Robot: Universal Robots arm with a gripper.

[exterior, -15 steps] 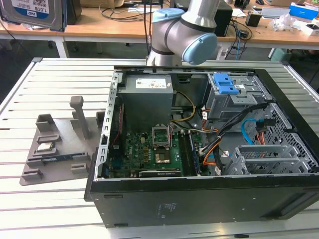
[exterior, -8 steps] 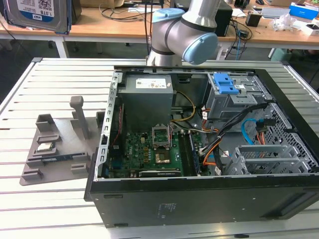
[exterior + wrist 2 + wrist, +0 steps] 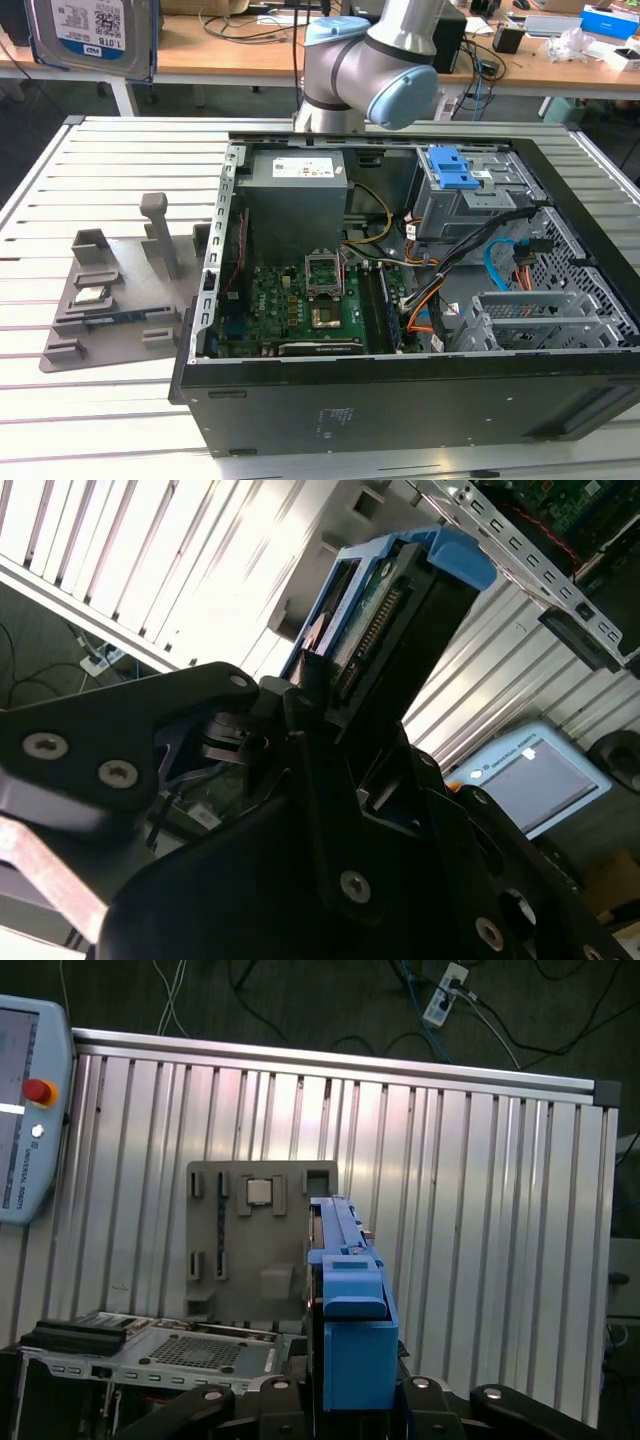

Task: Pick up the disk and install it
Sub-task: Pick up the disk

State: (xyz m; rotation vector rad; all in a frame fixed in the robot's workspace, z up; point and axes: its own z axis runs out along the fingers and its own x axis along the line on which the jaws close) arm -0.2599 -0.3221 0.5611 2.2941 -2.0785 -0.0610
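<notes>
Ok so the black robot gripper (image 3: pixel 345 1392) has its fingers clamped hard on the disk (image 3: pixel 345 1280), that flat silver metal hard drive in the bright blue plastic bracket. It's hanging up in the air, touching nothing else.

In both wrist views the drive's long axis runs straight out from the gripper, pointing away from the fingers. In the first wrist view you look right along its thin edge, so it's edge-on to that camera. In the second wrist view a row of metal contacts shows on its dark face. In the exterior view the disk (image 3: pixel 90 35) shows its white-and-blue label to the camera.

Below the gripper, past the drive's far end, a flat grey plastic fixture plate (image 3: pixel 230 1250) with a small square silver chip (image 3: pixel 260 1191) lies on the ribbed aluminium table (image 3: pixel 480 1210). The open black computer case (image 3: pixel 400 410) sits below too, off to one side of the gripper.
</notes>
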